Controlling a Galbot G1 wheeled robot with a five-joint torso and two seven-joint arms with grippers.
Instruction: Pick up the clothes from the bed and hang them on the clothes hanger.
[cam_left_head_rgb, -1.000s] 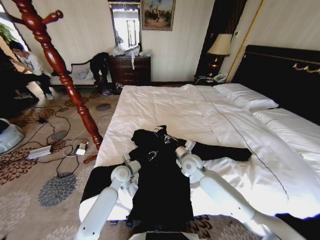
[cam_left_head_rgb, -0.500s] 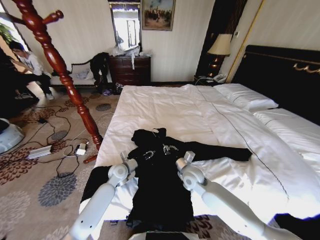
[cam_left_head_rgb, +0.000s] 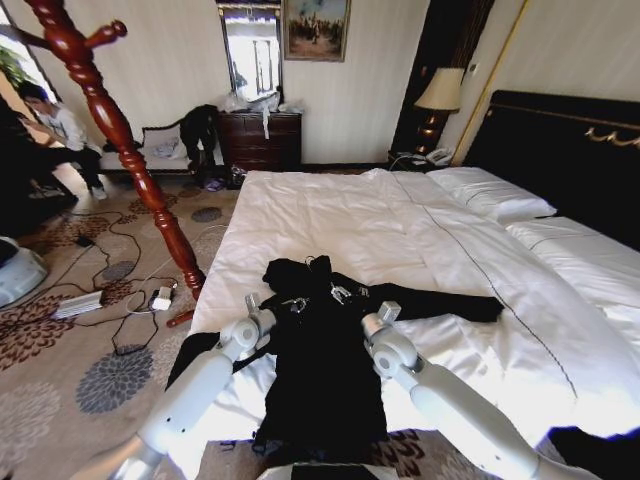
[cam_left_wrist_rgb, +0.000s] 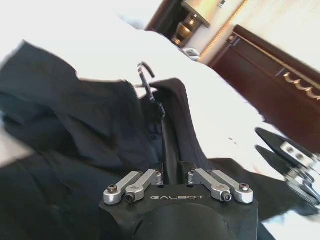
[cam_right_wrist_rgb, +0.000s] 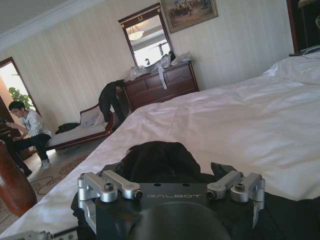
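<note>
The clothes, a long black coat, lie spread on the near end of the white bed, with the hem hanging over the foot edge. My left gripper sits at the collar. In the left wrist view the left gripper is shut on a fold of the clothes. My right gripper hovers beside it over the collar, open; its two dark fingers stand apart. The right wrist view has the collar bunched just ahead. The red-brown clothes hanger stands on the carpet left of the bed.
Cables and a power strip lie on the carpet by the stand's foot. A dresser and a bench stand along the far wall. Pillows, a black headboard and a lamp are to the right.
The right wrist has drawn back a little toward me, the left has moved forward, and they have spread apart. The left gripper has stayed at the collar, and the right gripper has slid slightly right.
</note>
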